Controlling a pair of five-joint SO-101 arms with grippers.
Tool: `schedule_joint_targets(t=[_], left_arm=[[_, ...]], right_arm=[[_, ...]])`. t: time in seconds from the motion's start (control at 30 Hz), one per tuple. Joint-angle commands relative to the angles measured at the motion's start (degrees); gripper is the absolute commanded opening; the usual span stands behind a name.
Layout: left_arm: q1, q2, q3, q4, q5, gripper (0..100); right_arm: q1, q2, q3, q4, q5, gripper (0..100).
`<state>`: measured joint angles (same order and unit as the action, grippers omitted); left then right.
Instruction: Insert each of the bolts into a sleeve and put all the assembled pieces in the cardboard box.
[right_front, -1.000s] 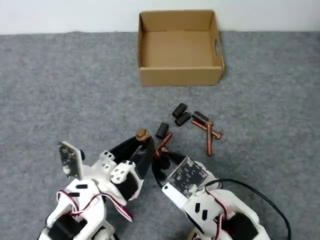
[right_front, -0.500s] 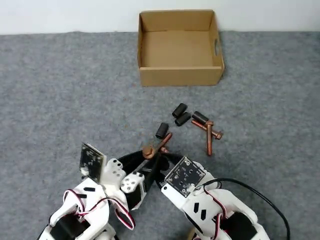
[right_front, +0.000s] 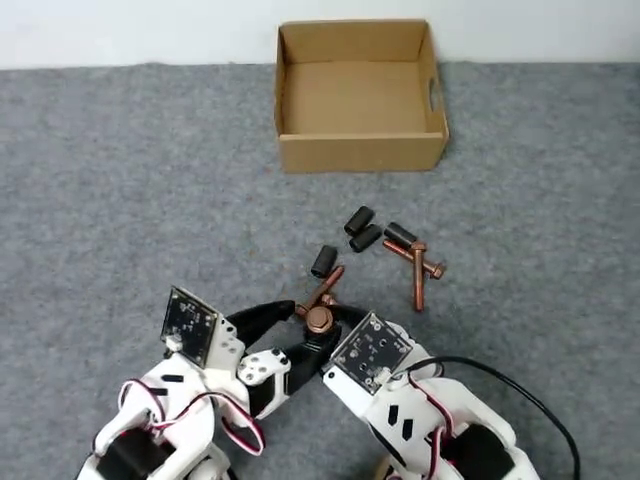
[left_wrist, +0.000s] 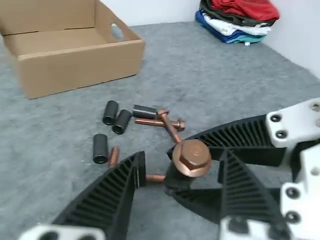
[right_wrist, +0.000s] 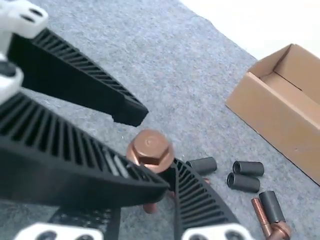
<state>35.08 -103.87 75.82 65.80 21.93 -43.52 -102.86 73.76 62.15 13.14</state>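
High view: right gripper (right_front: 325, 332) clamps a sleeve (left_wrist: 176, 182) (bolt (right_wrist: 150, 149) seated in it), left gripper (left_wrist: 182, 167) gapes open — insertion looks done; next, a carry to the box (right_front: 360, 152).

Home: grey carpet (left_wrist: 240, 90), folded clothes (left_wrist: 237, 17)

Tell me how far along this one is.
Done: nothing boxed; the box is empty. In hand: one bolt sits in a sleeve held by the right gripper, with the left gripper open around it. To do: four bolts and four sleeves lie loose on the carpet, then every piece goes in the box.
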Motion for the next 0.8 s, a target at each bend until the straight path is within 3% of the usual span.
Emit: schedule_joint_targets(t=[0.0,0.1,0.23,0.33,0.5,0.63,0.77], left_arm=[[-2.55,0.44,-4.7,2.29,-1.41,23],[-2.81,0.18,-8.92,3.25,-1.41,18],[-5.8,0.18,-12.18,2.99,-1.58,0],[-13.1,0.18,-10.86,3.34,-1.58,1],[-26.11,0.18,-2.77,2.9,-4.13,0],[-30.86,0.18,4.44,2.81,-7.91,0],[-32.62,0.18,10.15,1.32,-12.13,0]], right_arm=[[0.13,-0.57,-0.97,-1.1,0.35,0.8],[0.22,-0.57,-0.62,-1.01,0.35,0.8],[0.22,-0.48,0.35,0.4,0.35,0.8],[2.86,-0.48,0.7,1.45,0.09,0.8],[15.52,-0.48,0.26,1.45,-3.16,0.8],[22.81,0.13,-2.9,3.47,-9.32,0.8],[24.57,6.46,-9.14,7.25,-15.38,0.8]])
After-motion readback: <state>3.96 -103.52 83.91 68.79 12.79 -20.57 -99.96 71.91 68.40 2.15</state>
